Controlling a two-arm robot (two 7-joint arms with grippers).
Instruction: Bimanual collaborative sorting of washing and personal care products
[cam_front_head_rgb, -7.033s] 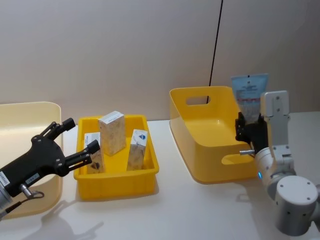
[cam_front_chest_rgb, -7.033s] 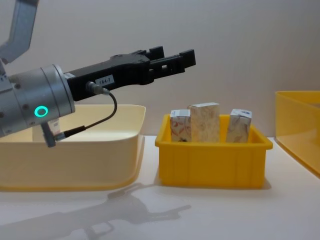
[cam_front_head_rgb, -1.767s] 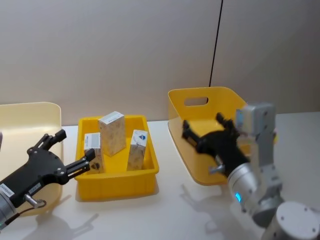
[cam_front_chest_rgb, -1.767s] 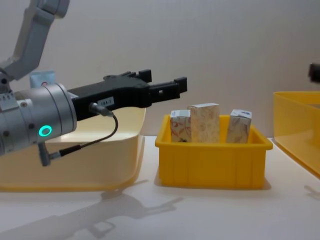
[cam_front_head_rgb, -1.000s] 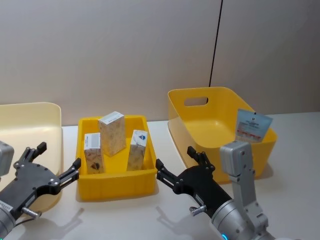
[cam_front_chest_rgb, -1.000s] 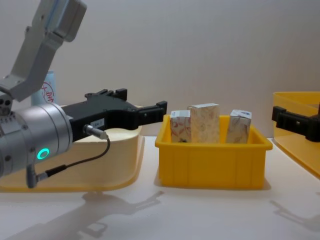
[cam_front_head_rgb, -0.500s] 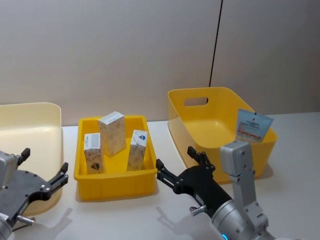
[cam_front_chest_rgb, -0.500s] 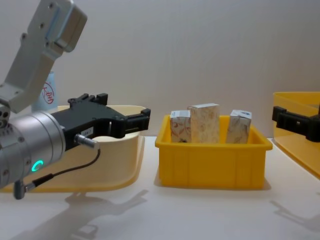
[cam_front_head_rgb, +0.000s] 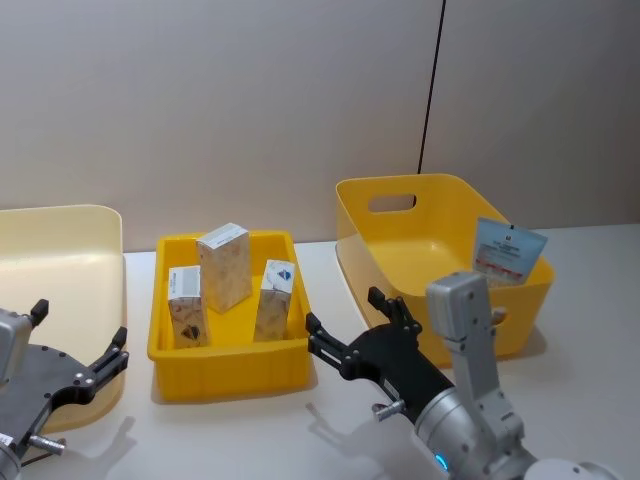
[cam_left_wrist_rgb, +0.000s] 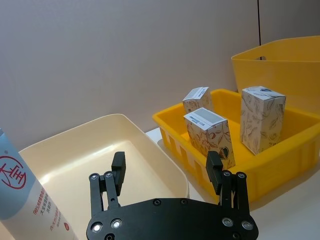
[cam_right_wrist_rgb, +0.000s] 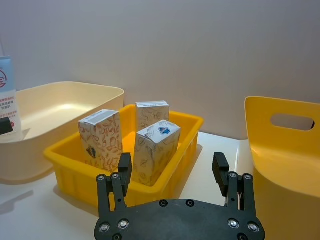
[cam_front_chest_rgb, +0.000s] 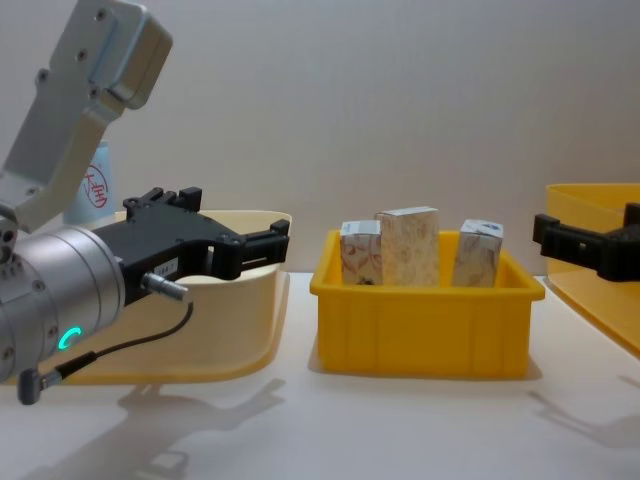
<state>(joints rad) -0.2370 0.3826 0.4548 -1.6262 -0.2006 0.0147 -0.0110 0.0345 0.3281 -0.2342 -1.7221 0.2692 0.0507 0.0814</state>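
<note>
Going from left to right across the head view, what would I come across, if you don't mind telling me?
Cream tub → short carton → tall carton → blue-marked carton → right claw → pale-blue tube.

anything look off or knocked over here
Nothing spilled or damaged. One tube sits propped against the big bin's right wall, poking above the rim. The right carton in the small bin leans slightly. The left gripper and right gripper are open and empty.
</note>
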